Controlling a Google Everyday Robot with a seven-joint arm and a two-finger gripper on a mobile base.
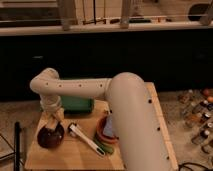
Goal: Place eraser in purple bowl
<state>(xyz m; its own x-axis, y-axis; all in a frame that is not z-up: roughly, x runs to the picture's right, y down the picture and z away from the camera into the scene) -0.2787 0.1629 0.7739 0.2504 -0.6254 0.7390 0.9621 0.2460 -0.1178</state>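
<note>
While dark cabinets (100, 55) back the wooden table (75, 152), the gripper (54, 125) overhangs the purple bowl (50, 136).

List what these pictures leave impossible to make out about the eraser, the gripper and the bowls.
- Eraser: not discernible in the camera view; whether it is held or already in the purple bowl cannot be told.
- Gripper: over the purple bowl's rim, blurred against the arm's wrist.
- Orange bowl: right side hidden behind the robot arm.
- Green tray: partly covered by the arm.
</note>
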